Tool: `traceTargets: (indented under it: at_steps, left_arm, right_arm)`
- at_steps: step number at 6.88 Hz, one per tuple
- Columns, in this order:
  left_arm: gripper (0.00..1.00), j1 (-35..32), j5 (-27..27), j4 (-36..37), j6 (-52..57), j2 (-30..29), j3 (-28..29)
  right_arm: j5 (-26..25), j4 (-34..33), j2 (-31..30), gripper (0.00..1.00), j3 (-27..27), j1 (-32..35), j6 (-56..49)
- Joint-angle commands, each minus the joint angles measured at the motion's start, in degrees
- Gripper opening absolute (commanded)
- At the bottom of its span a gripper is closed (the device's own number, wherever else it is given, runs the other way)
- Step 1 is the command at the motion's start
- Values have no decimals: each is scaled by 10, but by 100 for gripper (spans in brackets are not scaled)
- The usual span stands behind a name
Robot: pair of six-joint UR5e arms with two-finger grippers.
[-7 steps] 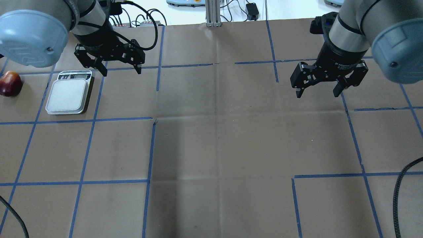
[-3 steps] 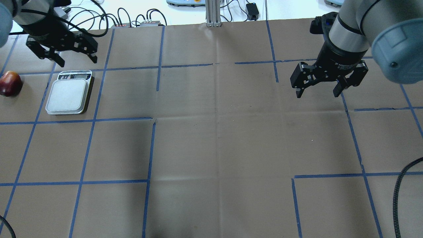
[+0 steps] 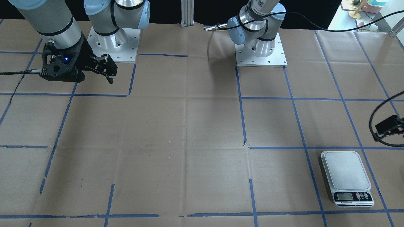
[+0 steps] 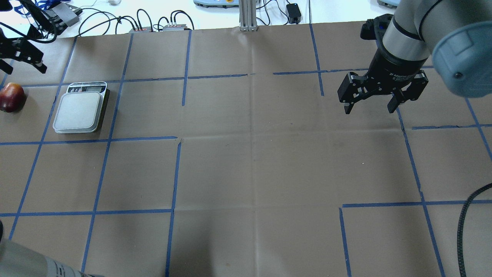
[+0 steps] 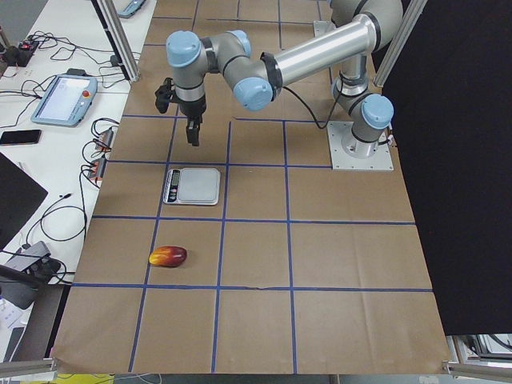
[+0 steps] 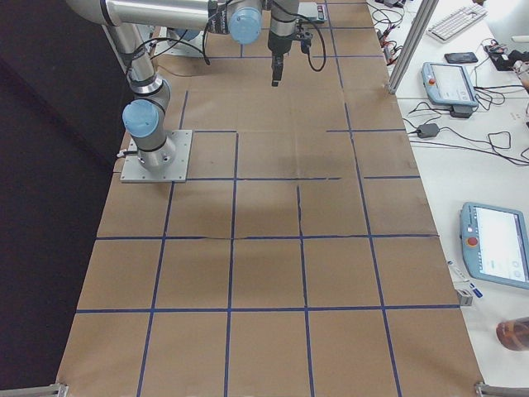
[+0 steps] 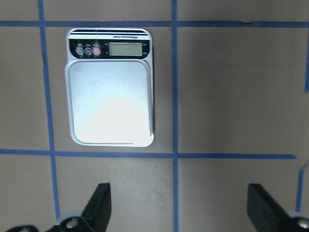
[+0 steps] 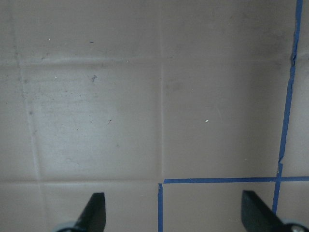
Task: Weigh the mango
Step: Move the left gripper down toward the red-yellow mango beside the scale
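Note:
The mango, dark red with a yellow end, lies on the brown paper at the far left, apart from the scale; it also shows in the exterior left view. The silver scale with an empty plate stands to its right. My left gripper hangs open and empty above the table's back left, beyond the mango. Its wrist view shows the fingers spread wide with the scale ahead, and no mango. My right gripper hangs open and empty over bare paper at the right.
Blue tape lines grid the brown paper table. An aluminium post and cables with small boxes sit along the back edge. A black cable loops at the front right. Arm bases are bolted at the robot's side.
My left gripper has swung left, from behind the scale's right side to the table's back left corner beyond the mango, still open. The right gripper, scale and mango have not moved.

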Motion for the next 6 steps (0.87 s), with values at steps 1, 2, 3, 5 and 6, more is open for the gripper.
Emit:
traceTargets:
  at_steps: [1,2,3,5,6]
  left_arm:
    - [100,72,-1,0,111,-128,137]
    - [100,89,-14,-1,128,-186,206]
    - [100,103,-30,-6,131,-243,272]
    - [100,116,-28,-11,157,-332,373]
    - [100,122,-28,-36,154,-361,405]
  right_arm:
    - [0,0,0,100,0,0,0]
    - [0,0,0,100,0,0,0]
    - [0,0,0,100,0,0,0]
    - [0,0,0,100,0,0,0]
    - [0,0,0,100,0,0,0]
